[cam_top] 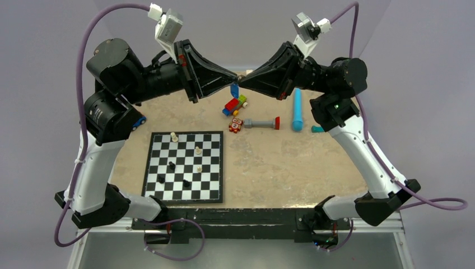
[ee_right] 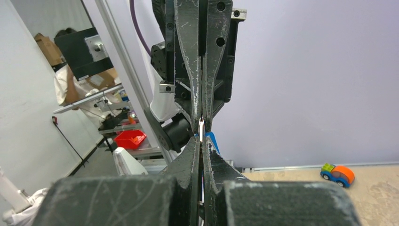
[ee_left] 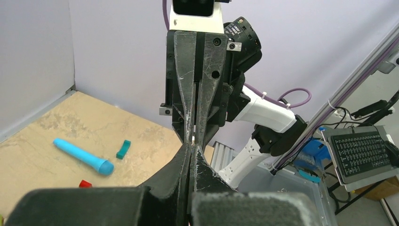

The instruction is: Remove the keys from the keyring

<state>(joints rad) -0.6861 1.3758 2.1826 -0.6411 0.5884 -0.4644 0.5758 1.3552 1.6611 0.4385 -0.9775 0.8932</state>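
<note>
Both grippers meet tip to tip in the air over the far middle of the table. My left gripper (cam_top: pixel 235 82) (ee_left: pixel 193 147) and my right gripper (cam_top: pixel 242 84) (ee_right: pixel 201 141) have their jaws shut. A thin silvery strip, the key (ee_right: pixel 201 129), seen edge-on, runs between the two pairs of fingertips. The keyring's blue tag (cam_top: pixel 234 90) (ee_right: pixel 212 139) hangs just under the meeting point, on the left gripper's side. Which metal part each gripper pinches is mostly hidden by the fingers.
On the table below lie a coloured brick car (cam_top: pixel 235 105), a small red-and-white figure (cam_top: pixel 236 125), a grey bar with a red end (cam_top: pixel 261 123), a long light-blue cylinder (cam_top: pixel 297 110) (ee_left: pixel 83 157) and a teal piece (cam_top: pixel 317 129). A chessboard (cam_top: pixel 185 166) with several pieces lies near left.
</note>
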